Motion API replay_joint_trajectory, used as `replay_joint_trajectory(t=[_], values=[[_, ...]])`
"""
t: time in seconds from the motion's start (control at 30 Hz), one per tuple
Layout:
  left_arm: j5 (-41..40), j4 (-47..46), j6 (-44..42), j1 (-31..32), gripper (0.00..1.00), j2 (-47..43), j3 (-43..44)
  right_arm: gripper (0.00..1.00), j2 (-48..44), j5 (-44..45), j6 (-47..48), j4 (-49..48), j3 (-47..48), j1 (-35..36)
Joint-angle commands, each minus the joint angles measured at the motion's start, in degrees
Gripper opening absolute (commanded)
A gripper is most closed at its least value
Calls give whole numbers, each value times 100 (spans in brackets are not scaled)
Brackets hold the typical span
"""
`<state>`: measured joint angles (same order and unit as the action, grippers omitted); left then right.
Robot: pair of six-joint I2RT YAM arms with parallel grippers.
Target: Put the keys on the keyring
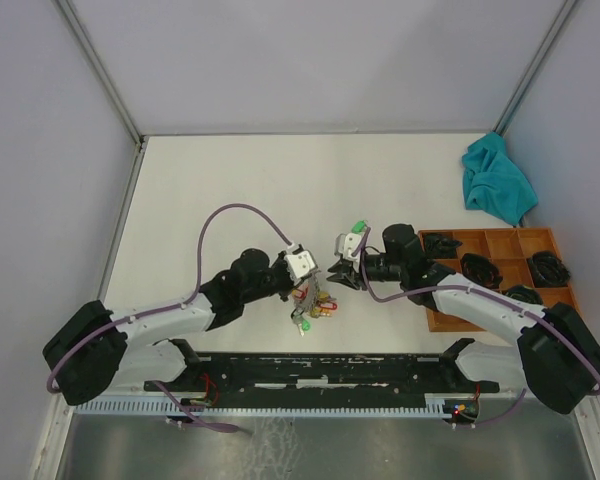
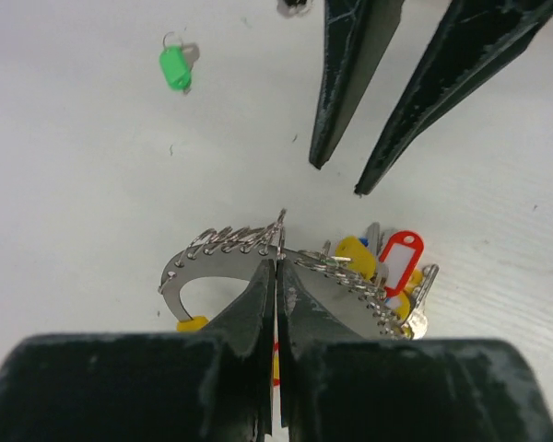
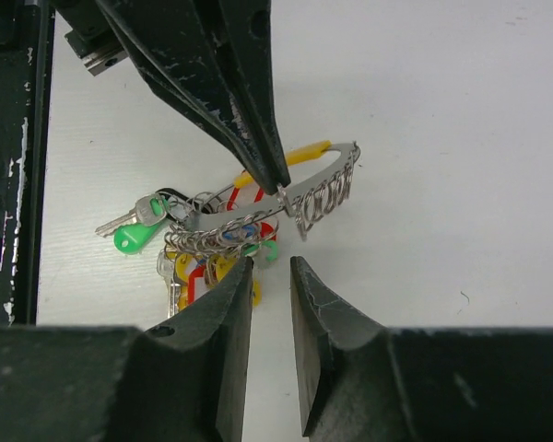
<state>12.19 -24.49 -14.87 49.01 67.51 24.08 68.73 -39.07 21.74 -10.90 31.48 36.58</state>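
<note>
Left gripper (image 2: 277,272) clamped on keyring (image 2: 212,262) (at its rim), right gripper (image 3: 270,269) jaws parted, just short of it.

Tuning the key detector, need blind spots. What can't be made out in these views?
1. Cut-off object: left wrist view, top edge crops it; key or not, cannot tell.
2. keyring opening: the shut left hand covers the clamped spot in both wrist views.
3. Key count on the ring: top view too small; in the right wrist view the open right hand hides the bunch's lower part.
</note>
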Motion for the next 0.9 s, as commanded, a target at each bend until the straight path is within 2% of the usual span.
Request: replay_joint_trajectory(t=[0.0,0.33,0.53,0.87], values=[[-931,1487,-601,183,3,-189,637,31,-55,-72,-141,-482,-87,-18],[-779,2665,-1292,243,3,-115,1501,36,503,-329,-464,-2059,-281,-15],[-578,2681,-1390,241,3,-99,1583,35,1028,-650,-574,-2683,-94,-6],[-442,2545,-1344,241,3,2,1552,32,1366,-860,-557,-2904,42,20]])
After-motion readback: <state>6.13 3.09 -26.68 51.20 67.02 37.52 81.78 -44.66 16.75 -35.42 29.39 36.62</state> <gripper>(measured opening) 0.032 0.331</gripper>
